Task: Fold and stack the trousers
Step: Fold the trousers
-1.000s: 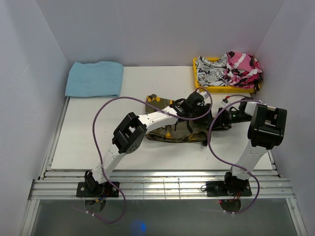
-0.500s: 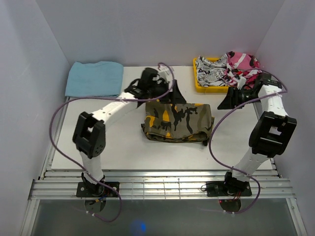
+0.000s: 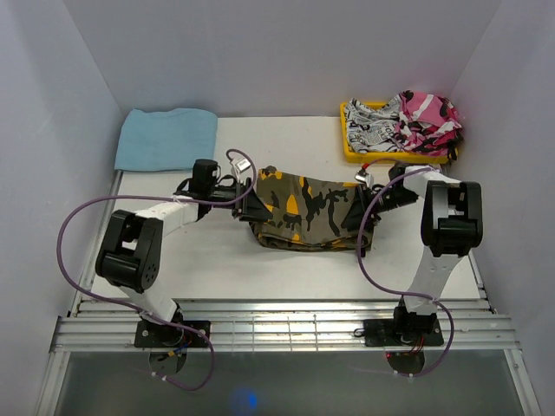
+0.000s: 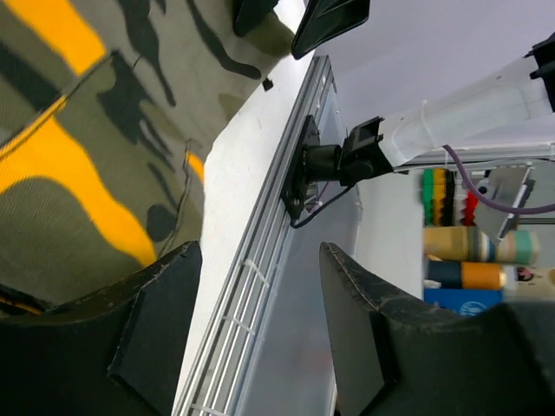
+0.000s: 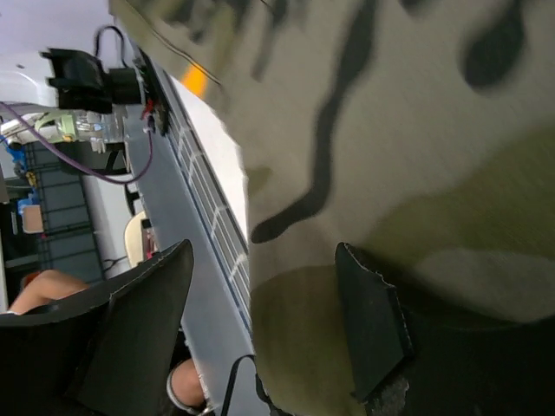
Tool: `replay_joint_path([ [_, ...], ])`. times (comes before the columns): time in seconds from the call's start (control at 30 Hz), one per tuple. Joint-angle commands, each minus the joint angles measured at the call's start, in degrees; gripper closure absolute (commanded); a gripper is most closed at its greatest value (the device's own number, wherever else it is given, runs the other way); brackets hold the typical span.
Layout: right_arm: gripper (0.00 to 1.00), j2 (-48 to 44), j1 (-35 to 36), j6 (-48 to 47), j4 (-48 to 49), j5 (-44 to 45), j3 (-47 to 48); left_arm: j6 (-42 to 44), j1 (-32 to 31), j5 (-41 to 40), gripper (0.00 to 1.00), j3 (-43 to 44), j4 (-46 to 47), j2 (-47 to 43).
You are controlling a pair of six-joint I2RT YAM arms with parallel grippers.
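Two grippers flank the folded woven cargo trousers in olive, orange-yellow and black camouflage (image 3: 310, 208), which lie on the white table (image 3: 173, 260) between them: just right of the left gripper (image 3: 250, 204) and just left of the right gripper (image 3: 371, 199). Both stand with jaws well apart and clamp nothing, though cloth fills the view past the right one's gap. Posted at opposite ends, they seem placed to pinch both sides together, so the bundle could lift evenly for stacking
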Motion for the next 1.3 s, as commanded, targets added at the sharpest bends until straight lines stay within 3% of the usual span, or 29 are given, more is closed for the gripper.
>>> replay_joint_path([
  [0.0,0.28,0.4,-0.9,-2.0,2.6,4.3,-5.7,-2.3,0.1,3.4,0.33,-4.2,8.5,2.2],
  [0.13,0.27,1.6,-2.3,-1.5,6.7,10.1,-8.9,-3.0,0.6,-1.2,0.36,-9.3,9.8,7.6],
  [0.23,0.27,4.1,-3.6,-1.2,8.2,12.7,-9.2,-3.6,2.6,-4.4,0.37,-8.4,9.8,11.6],
  [0.37,0.28,5.5,-4.4,-1.6,8.3,14.7,-8.7,0.0,3.5,-7.0,0.38,-4.3,2.6,16.2],
  [0.5,0.28,2.2,-4.1,-3.9,4.4,14.2,-5.7,2.2,2.1,-1.4,0.4,-4.3,2.6,12.0],
  [0.6,0.26,-1.8,-4.0,-7.5,-2.4,8.7,0.6,8.5,0.2,3.8,0.41,-0.1,-2.0,3.5],
  [0.7,0.21,-5.0,-4.1,-7.0,-4.1,3.7,8.2,9.8,0.5,1.5,0.39,6.9,-5.7,-1.3],
  [0.77,0.11,-6.1,-4.0,-1.7,-1.3,2.4,12.2,9.5,0.9,-2.3,0.33,10.9,-6.0,-0.6],
  [0.9,0.04,-4.0,-4.0,7.2,9.9,3.4,15.2,6.3,1.0,-7.6,0.28,19.7,-2.0,6.4],
  [1.03,0.08,1.9,-4.0,11.0,13.4,2.6,16.9,-2.2,1.5,-9.3,0.28,24.5,8.7,18.0],
  [1.27,0.14,9.2,-4.0,12.1,20.6,6.2,11.6,-8.4,3.3,-11.6,0.29,27.3,14.3,32.1],
])
